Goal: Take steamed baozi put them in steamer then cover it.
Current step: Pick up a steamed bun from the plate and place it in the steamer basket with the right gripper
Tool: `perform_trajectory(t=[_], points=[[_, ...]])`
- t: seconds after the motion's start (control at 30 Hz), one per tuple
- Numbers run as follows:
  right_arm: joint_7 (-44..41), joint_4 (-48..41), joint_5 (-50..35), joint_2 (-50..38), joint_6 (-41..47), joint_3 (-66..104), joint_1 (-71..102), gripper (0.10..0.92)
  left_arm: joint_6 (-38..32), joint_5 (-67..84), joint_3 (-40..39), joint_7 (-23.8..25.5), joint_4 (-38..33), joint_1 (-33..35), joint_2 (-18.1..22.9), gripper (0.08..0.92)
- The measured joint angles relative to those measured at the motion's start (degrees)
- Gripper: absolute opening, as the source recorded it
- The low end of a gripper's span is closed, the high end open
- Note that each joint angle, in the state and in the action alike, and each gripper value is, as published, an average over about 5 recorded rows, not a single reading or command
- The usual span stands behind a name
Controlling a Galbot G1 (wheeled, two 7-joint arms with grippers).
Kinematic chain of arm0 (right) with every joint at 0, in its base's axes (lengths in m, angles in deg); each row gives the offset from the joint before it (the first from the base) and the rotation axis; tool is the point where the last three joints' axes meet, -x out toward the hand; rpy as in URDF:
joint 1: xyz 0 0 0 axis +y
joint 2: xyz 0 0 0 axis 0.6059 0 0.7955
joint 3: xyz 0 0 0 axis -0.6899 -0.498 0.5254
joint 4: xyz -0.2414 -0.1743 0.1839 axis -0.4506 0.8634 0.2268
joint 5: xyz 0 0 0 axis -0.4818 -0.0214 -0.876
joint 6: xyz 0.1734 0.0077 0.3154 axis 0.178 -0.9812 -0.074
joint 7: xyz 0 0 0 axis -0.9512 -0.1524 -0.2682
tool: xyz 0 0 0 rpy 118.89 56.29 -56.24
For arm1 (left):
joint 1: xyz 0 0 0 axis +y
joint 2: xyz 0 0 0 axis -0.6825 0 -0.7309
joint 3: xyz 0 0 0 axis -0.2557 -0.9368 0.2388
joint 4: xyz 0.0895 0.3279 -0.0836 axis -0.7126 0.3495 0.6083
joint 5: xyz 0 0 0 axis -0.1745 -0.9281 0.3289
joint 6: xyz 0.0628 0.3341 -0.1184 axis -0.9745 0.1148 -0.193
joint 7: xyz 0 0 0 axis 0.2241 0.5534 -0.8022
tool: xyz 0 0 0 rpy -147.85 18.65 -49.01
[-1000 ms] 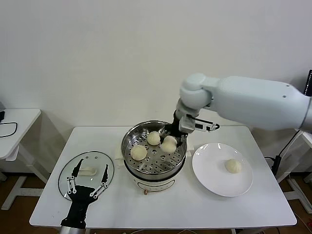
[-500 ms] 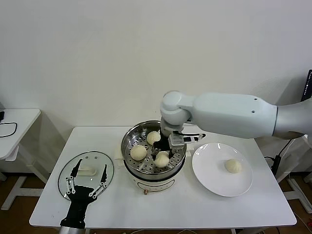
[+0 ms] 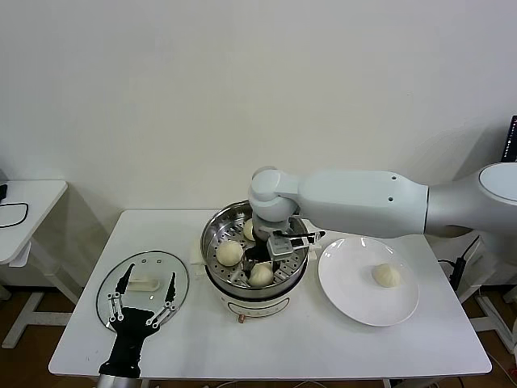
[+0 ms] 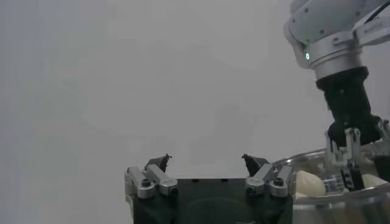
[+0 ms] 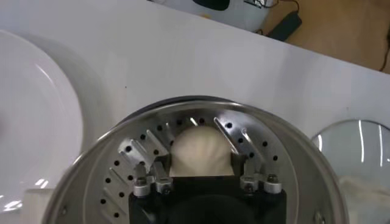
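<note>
The steamer (image 3: pixel 212 234) stands mid-table on its white base. Two baozi lie in its basket, one at the left (image 3: pixel 229 252) and one at the back (image 3: pixel 248 229), partly hidden by my arm. My right gripper (image 3: pixel 262 268) reaches down into the pot and is opening around a third baozi (image 3: pixel 261 276), low at the front of the basket. In the right wrist view this baozi (image 5: pixel 201 152) sits between the fingers (image 5: pixel 159 174) over the perforated floor (image 5: pixel 131 155). A fourth baozi (image 3: pixel 386 276) lies on the white plate (image 3: pixel 347 295). The glass cover (image 3: pixel 153 260) lies flat at the left. My left gripper (image 3: pixel 152 276) hovers open over it.
The plate sits right of the steamer, and also shows in the right wrist view (image 5: pixel 30 122). A small white side table (image 3: pixel 24 202) stands far left. The table's front edge is close to the cover and the left arm.
My right gripper has carried the baozi from the back right of the pot to the front and lowered it into the basket. The left arm has not moved.
</note>
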Motion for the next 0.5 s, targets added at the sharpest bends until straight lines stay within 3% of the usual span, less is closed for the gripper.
perform_trajectory(t=[0.17, 0.5], points=[[0.05, -0.14, 0.40, -0.24, 0.03, 0.88, 0.02, 0.819, -0.02, 0.08, -0.01, 0.00, 0.10, -0.16, -0.10, 0.823], [-1.77, -2.27, -2.31, -3.79, 3.13, 6.26, -1.24, 0.823, 0.04, 0.09, -0.46, 0.00, 0.22, -0.49, -0.19, 0.823]])
